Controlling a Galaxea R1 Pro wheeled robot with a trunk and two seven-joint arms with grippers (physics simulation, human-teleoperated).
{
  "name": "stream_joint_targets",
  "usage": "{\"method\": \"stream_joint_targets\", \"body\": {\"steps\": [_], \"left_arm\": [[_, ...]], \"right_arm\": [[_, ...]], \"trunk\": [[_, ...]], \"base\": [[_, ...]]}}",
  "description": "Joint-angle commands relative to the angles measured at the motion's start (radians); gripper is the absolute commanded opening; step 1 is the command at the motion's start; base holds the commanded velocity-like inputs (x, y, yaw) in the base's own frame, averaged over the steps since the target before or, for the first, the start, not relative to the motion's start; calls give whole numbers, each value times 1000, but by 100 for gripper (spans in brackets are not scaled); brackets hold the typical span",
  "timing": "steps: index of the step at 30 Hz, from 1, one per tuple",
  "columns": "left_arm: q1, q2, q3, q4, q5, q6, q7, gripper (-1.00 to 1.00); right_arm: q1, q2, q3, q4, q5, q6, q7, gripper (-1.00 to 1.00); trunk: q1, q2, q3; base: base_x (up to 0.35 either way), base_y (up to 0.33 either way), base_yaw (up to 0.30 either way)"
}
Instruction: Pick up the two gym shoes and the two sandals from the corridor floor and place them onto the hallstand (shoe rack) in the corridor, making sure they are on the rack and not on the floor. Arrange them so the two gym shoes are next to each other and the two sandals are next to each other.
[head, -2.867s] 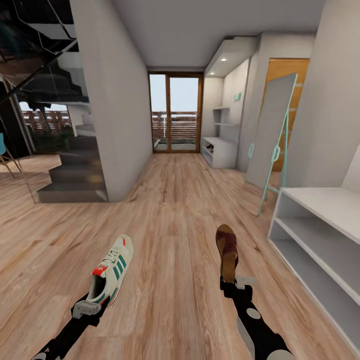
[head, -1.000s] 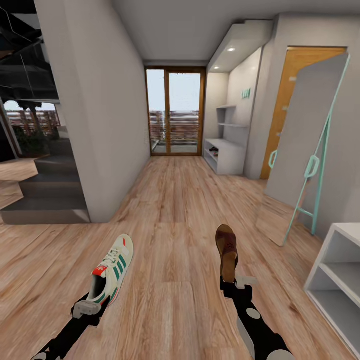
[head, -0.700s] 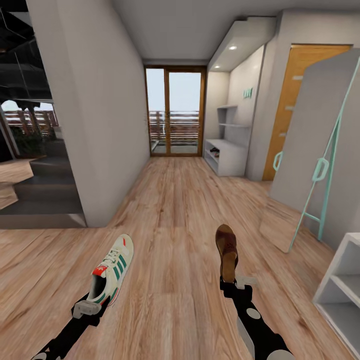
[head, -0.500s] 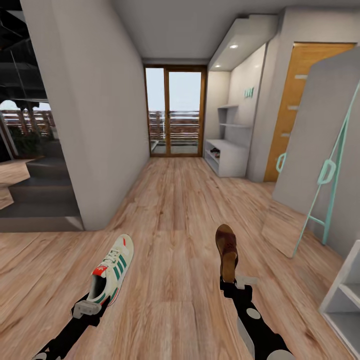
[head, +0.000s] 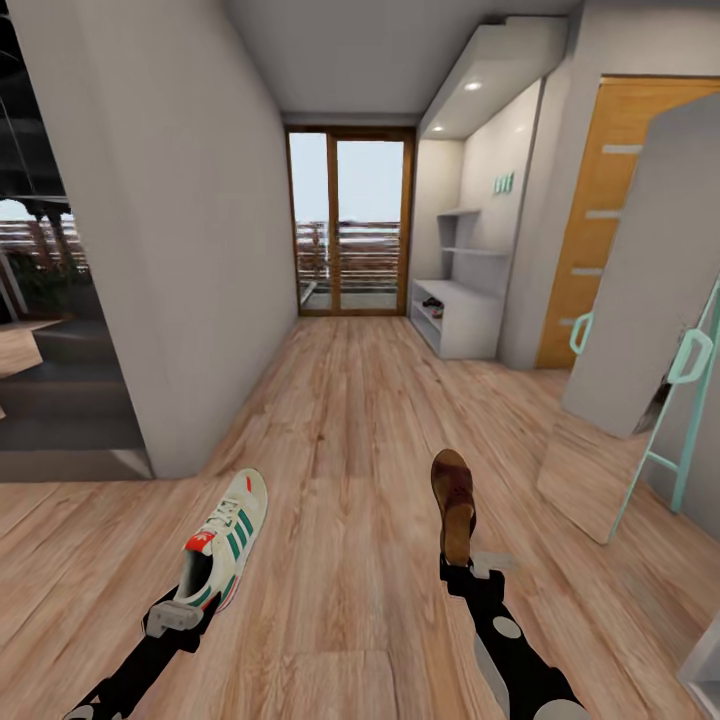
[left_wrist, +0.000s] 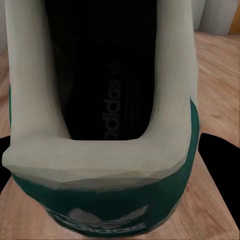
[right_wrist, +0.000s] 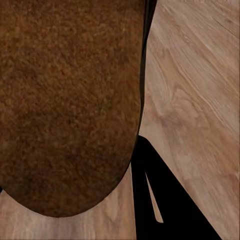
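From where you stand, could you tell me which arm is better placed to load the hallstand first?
Probably the right. The hallstand stands far ahead along the right wall, on the side of the right tool holding the sandal. The left tool holds the gym shoe.

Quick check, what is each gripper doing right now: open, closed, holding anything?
Left gripper: closed on the heel of a cream-white lace-up gym shoe with green stripes.
Right gripper: closed on a dark-brown leather sandal.
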Motion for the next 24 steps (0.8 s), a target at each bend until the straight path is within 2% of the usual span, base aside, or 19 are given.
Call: {"method": "stream_joint_targets", "body": {"steps": [1, 24], "left_arm": [[-1, 1, -6, 1, 12, -2, -5, -100], [-1, 1, -6, 1, 12, -2, -5, -100]], "right_arm": [[-1, 1, -6, 0, 7, -2, -1, -100], [-1, 1, -7, 2, 7, -2, -1, -100]], "trunk": [[0, 0, -1], [0, 0, -1]], "base": [[343, 0, 0], [343, 0, 0]]}}
